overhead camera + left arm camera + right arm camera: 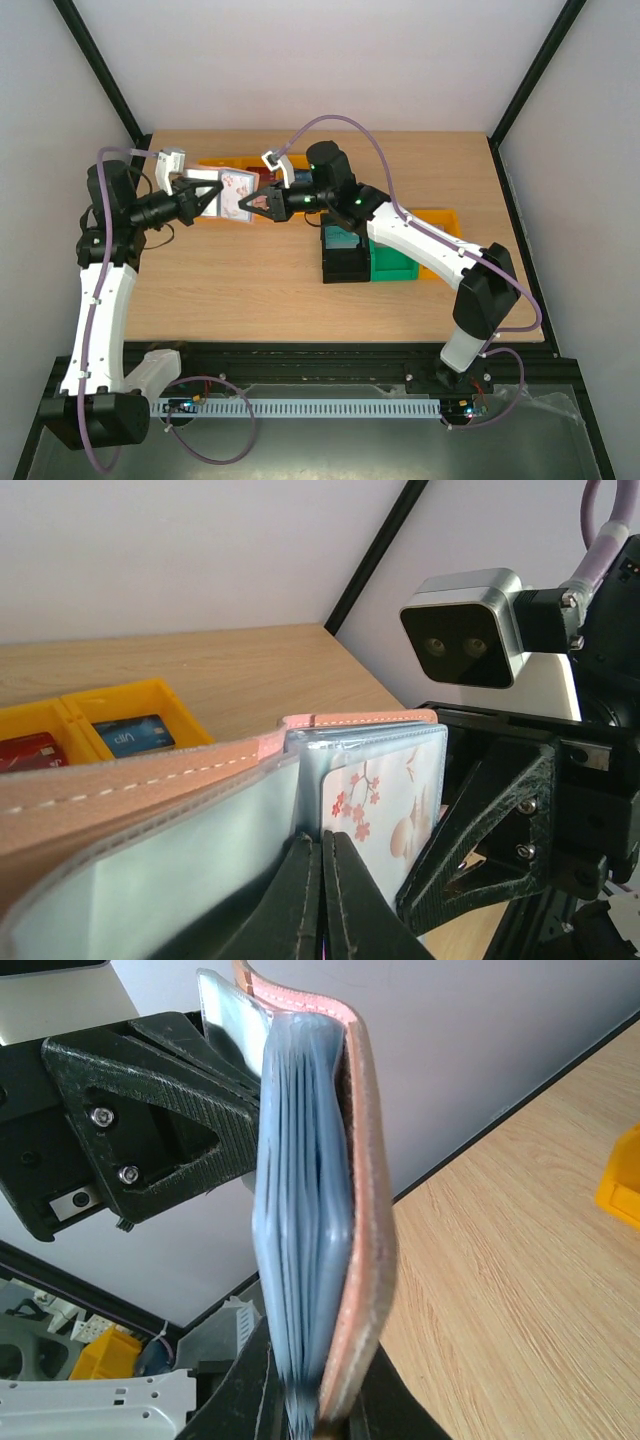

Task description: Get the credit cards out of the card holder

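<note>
Both grippers hold the card holder (237, 188) in the air over the back left of the table. In the left wrist view its pinkish stitched edge (150, 780) and pale blue inside face me, and a white card with red blossoms (385, 810) sits in a clear sleeve. My left gripper (322, 845) is shut on a thin leaf at the holder's fold; whether that leaf is a card I cannot tell. My right gripper (320, 1360) is shut on the holder's cover and stacked blue sleeves (300, 1210). In the top view the left gripper (213, 197) and right gripper (252, 204) face each other.
A yellow bin (185, 710) behind the holder contains a blue card (130, 735) and a red card (25, 750). Black (345, 262), green (392, 265) and yellow (440, 222) bins stand at mid-right. The right gripper's black finger (470, 830) is close beside the blossom card.
</note>
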### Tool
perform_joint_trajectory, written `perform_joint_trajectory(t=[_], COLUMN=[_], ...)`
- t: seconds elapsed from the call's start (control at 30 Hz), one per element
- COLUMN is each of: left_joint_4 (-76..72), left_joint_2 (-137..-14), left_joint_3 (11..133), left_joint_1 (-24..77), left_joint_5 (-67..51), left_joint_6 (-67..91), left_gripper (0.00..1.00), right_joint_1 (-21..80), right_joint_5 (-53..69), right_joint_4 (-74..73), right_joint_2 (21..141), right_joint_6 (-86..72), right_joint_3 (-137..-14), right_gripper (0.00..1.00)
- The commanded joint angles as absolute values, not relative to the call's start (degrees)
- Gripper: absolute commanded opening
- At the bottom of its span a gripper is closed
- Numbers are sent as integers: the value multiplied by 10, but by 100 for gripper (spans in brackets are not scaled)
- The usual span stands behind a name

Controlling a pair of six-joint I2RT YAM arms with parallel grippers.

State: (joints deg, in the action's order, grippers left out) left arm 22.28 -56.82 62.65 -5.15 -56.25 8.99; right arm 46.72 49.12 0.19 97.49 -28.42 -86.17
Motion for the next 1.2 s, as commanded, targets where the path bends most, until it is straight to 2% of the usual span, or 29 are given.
perform_joint_trajectory(t=[0.0,0.13,0.53,0.6,0.73,0.83,0.97,1.07,1.17], left_joint_4=[274,273,311,315,317,320,327,337,340], left_joint_2=[-563,-566,-559,-558,-559,-559,-561,-562,-564], left_joint_3=[622,629,642,641,643,645,646,652,652], left_joint_1=[-47,-52,-61,-61,-61,-62,-63,-63,-63], left_joint_5=[-646,-628,-619,-608,-588,-590,-613,-617,-659], left_joint_6=[103,107,63,60,61,55,45,31,27], left_gripper=[2,2,2,5,25,49,74,84,87], right_joint_1=[454,451,433,433,433,433,433,434,434], right_joint_5=[478,496,529,541,535,541,566,579,587], right_joint_4=[92,83,33,27,2,-15,-23,-44,-44], right_joint_2=[950,924,883,875,858,848,843,841,840], right_joint_6=[-276,-250,-200,-189,-160,-141,-124,-102,-99], right_joint_3=[-853,-831,-828,-825,-825,-822,-812,-812,-807], right_gripper=[6,2,2,2,2,2,2,2,2])
